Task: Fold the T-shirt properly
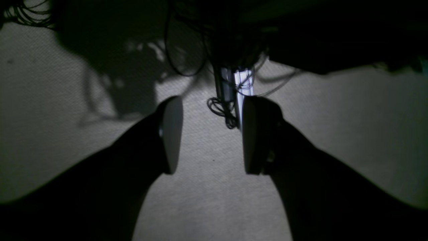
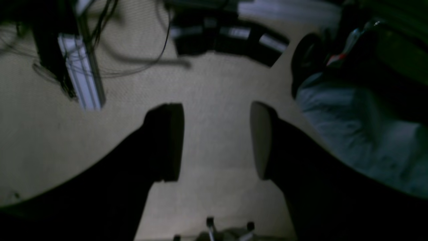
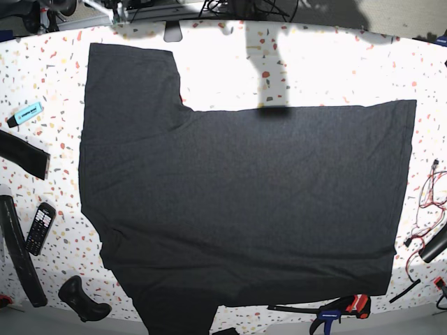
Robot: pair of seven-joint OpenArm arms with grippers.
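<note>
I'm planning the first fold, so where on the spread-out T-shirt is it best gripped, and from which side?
Probably the upper sleeve's outer hem, approached from the table's far edge: the T-shirt lies flat and that sleeve juts clear, giving fingers a free edge.

The large dark charcoal short-sleeved cloth T-shirt (image 3: 244, 202) lies spread flat on the white speckled terrazzo table (image 3: 335, 66), covering most of it, sleeves toward the left. Left of the shirt, on the table, lie a light-blue highlighter marker (image 3: 26, 113) at the far side and a black keypad remote (image 3: 39, 227) nearer. At the near edge, right of centre, sits a black clamp with blue trigger (image 3: 335, 309).
</note>
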